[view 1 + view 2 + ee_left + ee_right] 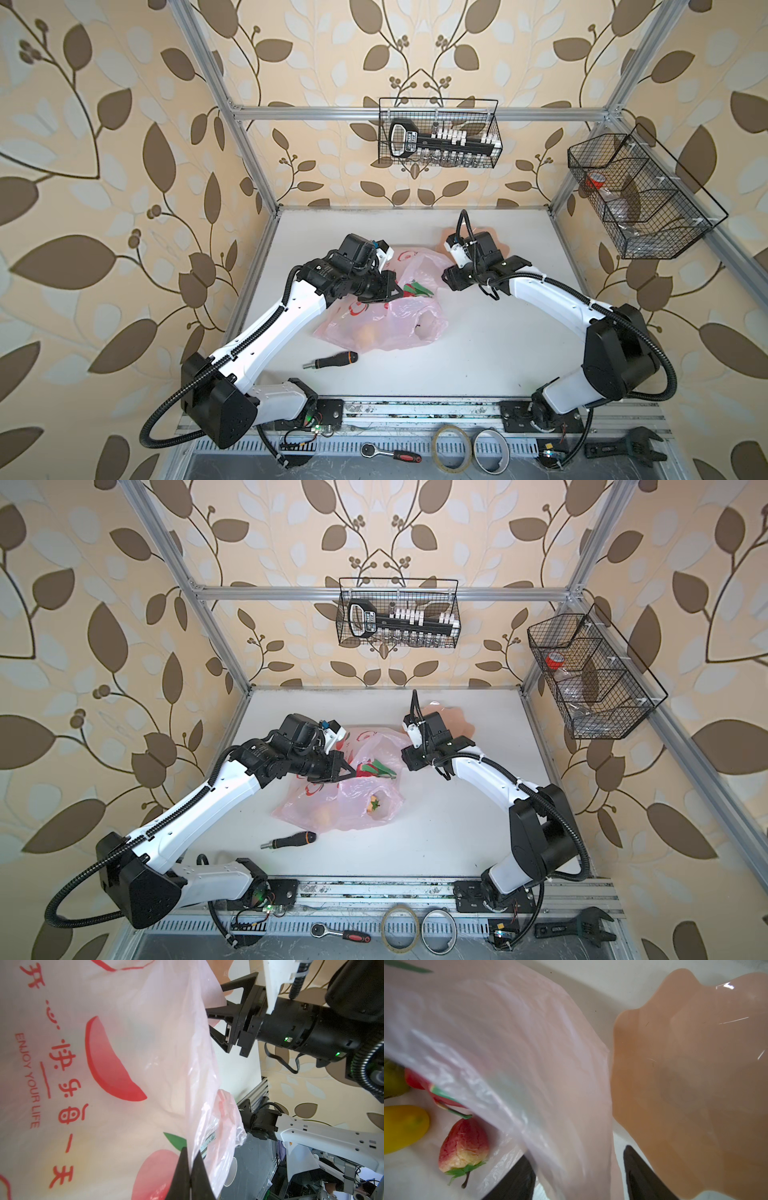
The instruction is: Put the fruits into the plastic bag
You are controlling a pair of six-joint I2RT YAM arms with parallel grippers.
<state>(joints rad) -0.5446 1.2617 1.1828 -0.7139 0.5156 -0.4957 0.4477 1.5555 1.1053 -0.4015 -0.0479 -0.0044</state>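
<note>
Pink plastic bag (145,1126) rim in L gripper (191,1154), R gripper (577,1154) astride it

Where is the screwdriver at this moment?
In both top views the screwdriver lies on the white table, left of centre, just on the near side of the plastic bag, not touching it.

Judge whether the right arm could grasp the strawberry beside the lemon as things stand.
Probably not yet: a fold of the plastic bag sits between the fingers of the right gripper, and the strawberry lies close but outside them, uncovered.
</note>
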